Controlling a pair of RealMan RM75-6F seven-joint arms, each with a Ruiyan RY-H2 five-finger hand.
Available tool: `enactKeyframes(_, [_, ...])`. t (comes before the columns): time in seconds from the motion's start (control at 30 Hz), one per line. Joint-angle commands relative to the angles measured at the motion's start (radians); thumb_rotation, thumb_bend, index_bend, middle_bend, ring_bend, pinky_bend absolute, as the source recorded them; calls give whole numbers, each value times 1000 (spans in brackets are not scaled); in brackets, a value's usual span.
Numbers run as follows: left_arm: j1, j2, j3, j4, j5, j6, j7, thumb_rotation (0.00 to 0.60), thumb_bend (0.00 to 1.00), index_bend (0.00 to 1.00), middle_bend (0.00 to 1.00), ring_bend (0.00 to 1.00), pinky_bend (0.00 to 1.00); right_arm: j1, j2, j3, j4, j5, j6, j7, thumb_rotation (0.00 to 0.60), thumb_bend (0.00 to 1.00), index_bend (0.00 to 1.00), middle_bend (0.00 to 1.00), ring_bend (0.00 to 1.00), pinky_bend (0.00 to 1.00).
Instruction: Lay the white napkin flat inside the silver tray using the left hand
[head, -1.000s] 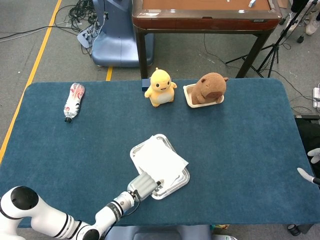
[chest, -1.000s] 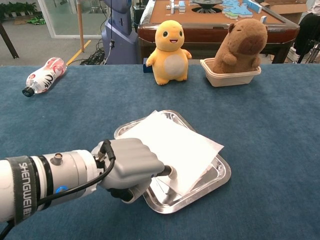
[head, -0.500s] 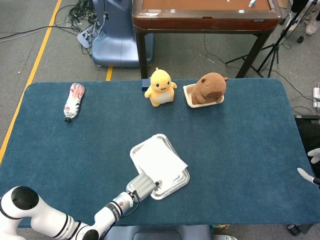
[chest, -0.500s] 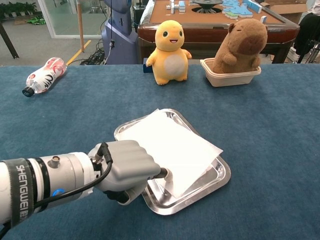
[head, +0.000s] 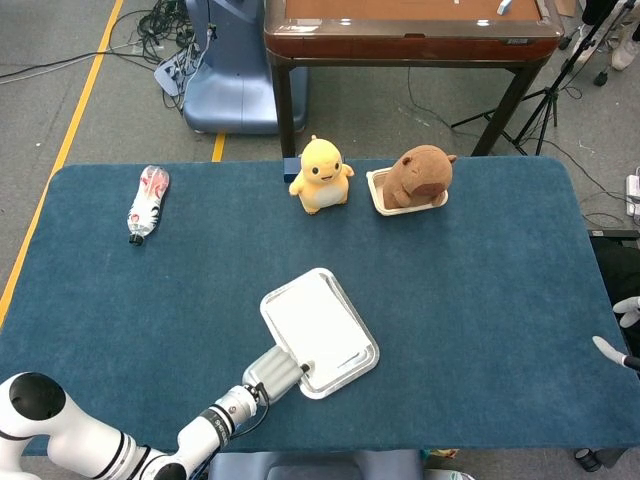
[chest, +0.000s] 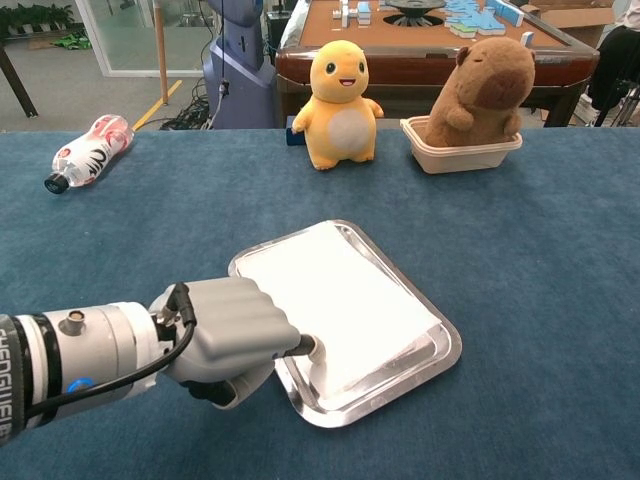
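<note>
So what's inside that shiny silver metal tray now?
A white paper napkin lies flat inside the silver tray, covering nearly its whole floor, so the floor is mostly hidden. The left hand has a fingertip on the napkin's near corner.

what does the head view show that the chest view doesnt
Only the head view shows the whole blue table with the floor around it, the cables behind, and part of the right hand at the right edge. Only the chest view shows the toys' fronts close up and the pieces on the brown table behind. Both show the left hand at the near corner of the silver tray, the white napkin lying flat inside it, the bottle, the yellow plush and the brown plush in its container.
</note>
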Motion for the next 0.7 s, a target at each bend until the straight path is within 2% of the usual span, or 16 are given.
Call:
enactKeyframes(0.03, [3,4,5,-8,5,4,4,600,1000,172,1000,877,923,0,0,0,0,0,0,0,600,12,474,580,499,698])
enactKeyframes(0.7, [32,30,2,-46,76,27,-19,600,1000,171,1000,877,923,-1,-1,-2,0,-3,-1,-2,600,13,474,580,499,698])
